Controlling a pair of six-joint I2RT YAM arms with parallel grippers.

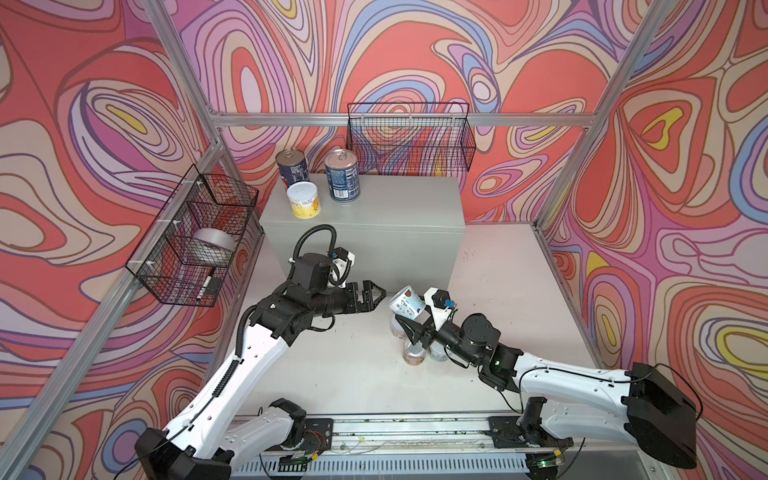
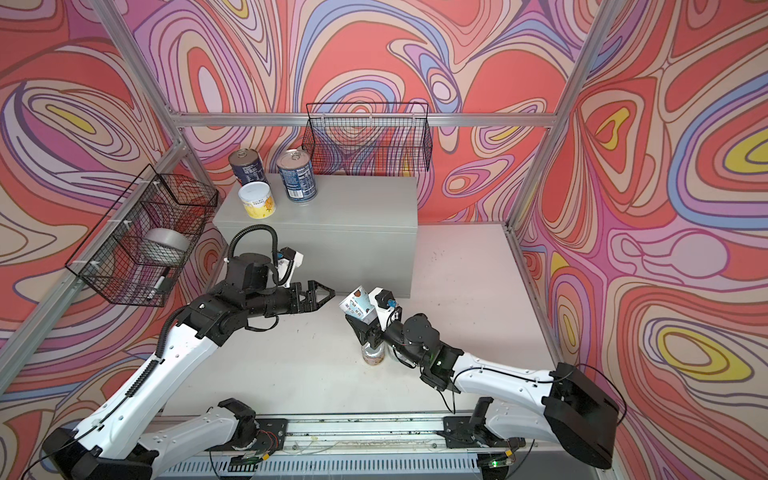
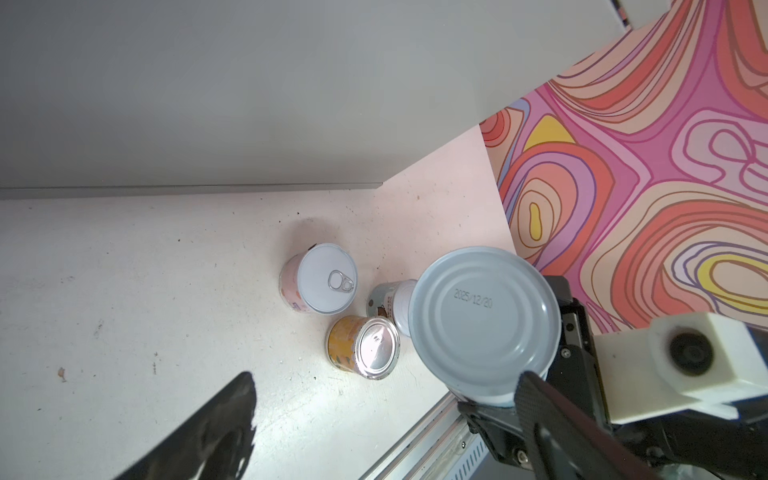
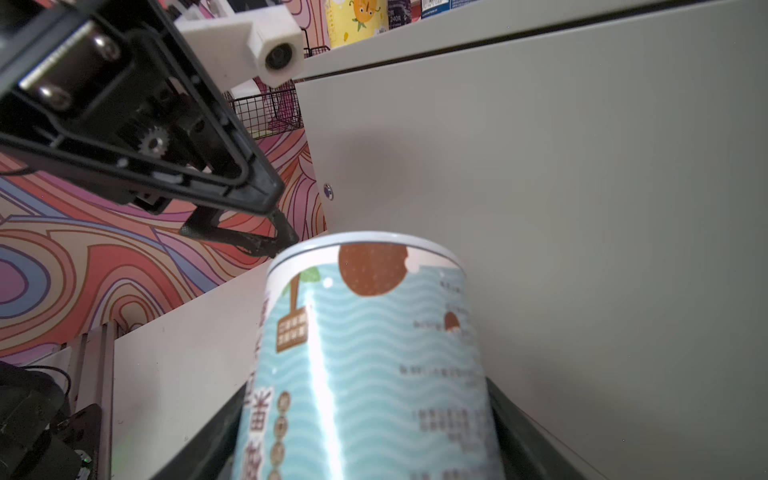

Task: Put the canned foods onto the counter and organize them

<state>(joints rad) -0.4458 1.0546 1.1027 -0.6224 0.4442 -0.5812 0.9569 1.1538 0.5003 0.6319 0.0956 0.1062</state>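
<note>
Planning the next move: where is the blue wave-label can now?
In both top views, near the centre: the blue wave-label can is tilted in the right gripper, raised over the tabletop cans, in front of the counter.

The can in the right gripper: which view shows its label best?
The right wrist view: the held can is close, wave-patterned label facing the lens. The left wrist view shows only its stamped end; both top views show it small, tilted.

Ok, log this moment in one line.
left hand open, empty | right hand shut on tilted wave-label can | counter: two dark-blue cans, yellow can | tabletop: three short cans
</note>
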